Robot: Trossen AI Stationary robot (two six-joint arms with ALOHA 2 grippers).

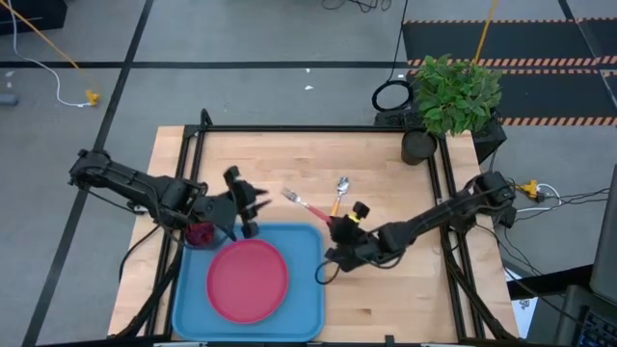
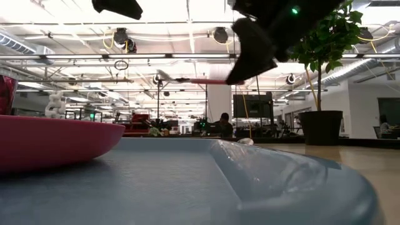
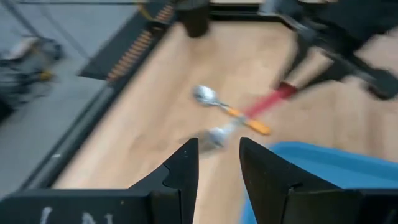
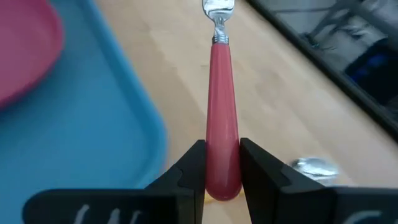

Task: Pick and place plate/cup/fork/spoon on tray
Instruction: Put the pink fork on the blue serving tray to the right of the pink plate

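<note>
Above table (image 1: 386, 299), right pincer (image 4: 217, 167) clamps fork (image 4: 222, 118) handle

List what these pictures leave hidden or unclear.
- Cup: high view, mostly covered by the left arm; low view, cut by the edge.
- Spoon: left wrist view, blurred; fork handle crosses it.
- Fork tines: right wrist view, cut off by the edge.
- Tray contents: low view, rim and plate block them.
</note>
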